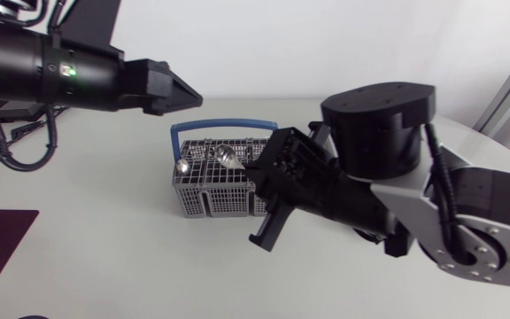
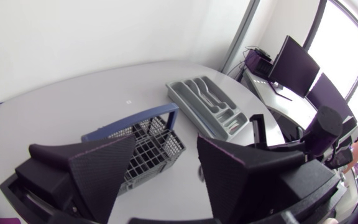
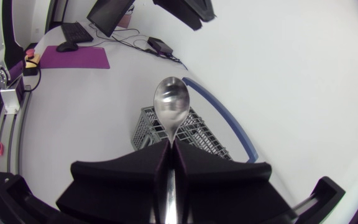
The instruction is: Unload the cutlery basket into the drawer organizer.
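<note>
You had the cutlery basket [image 1: 211,182] near the middle of the table [image 1: 104,257], with one utensil [image 1: 182,166] standing in its left end. Your right gripper [image 3: 171,152] was at the basket's right end, and the spoon [image 3: 171,106] clamped between its fingers reached out above the basket. Your left gripper [image 2: 166,149] hung above and to the left of the basket, apart from it. From the left wrist, the drawer organizer [image 2: 213,107] lay beyond the basket, not touching it.

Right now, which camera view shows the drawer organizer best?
The left wrist view. There the grey drawer organizer lies whole beyond the cutlery basket, with all its compartments in sight. The head view and the right wrist view show nothing of it.
</note>
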Robot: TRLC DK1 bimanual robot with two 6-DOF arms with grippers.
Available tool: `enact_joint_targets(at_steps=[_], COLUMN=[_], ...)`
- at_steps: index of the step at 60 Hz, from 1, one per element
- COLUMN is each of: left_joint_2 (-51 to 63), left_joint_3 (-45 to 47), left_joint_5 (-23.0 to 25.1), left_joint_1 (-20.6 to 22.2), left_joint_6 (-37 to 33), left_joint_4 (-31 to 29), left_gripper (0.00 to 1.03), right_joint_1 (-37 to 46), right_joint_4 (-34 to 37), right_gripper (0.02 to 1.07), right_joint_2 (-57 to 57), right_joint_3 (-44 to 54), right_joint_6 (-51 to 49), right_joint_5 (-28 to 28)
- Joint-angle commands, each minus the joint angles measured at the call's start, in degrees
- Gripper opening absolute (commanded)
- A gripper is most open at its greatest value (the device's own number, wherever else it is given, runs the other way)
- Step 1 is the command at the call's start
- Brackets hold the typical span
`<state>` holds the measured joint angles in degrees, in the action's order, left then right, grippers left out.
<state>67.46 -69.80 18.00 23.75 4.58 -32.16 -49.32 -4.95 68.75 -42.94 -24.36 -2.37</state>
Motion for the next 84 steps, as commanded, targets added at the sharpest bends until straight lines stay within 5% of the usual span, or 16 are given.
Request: enact_joint_targets(at_steps=[1,19,27,38,57,84], left_joint_2=[-1.28,1.27,5.93,9.79,12.17,13.93], left_joint_3=[-1.22,7.93,9.68,11.35,12.23,12.06], left_joint_5=[0.55,1.25,10.57,14.34,16.19,18.48], left_joint_1=[-3.18,-7.49,-10.92,-13.9,-16.19,-16.8], left_joint_6=[-2.47,-16.0,-18.29,-21.19,-22.42,-22.86], left_joint_4=[-1.68,-4.31,-4.4,-3.78,-1.68,-0.97], left_gripper=[0.94,0.94,0.94,0.94,0.94,0.94], right_joint_1=[3.09,24.01,35.17,47.3,68.13,77.27], right_joint_4=[2.84,20.6,27.45,34.57,45.82,43.45], right_gripper=[0.07,0.07,0.07,0.07,0.07,0.07], right_joint_2=[-4.33,-16.37,-16.46,-13.56,6.66,32.06], right_joint_3=[2.6,3.83,3.65,3.91,-2.85,-17.09], right_joint_6=[0.89,-9.13,-18.18,-33.21,-69.68,-83.31], right_joint_5=[2.64,25.66,33.92,39.37,42.54,34.72])
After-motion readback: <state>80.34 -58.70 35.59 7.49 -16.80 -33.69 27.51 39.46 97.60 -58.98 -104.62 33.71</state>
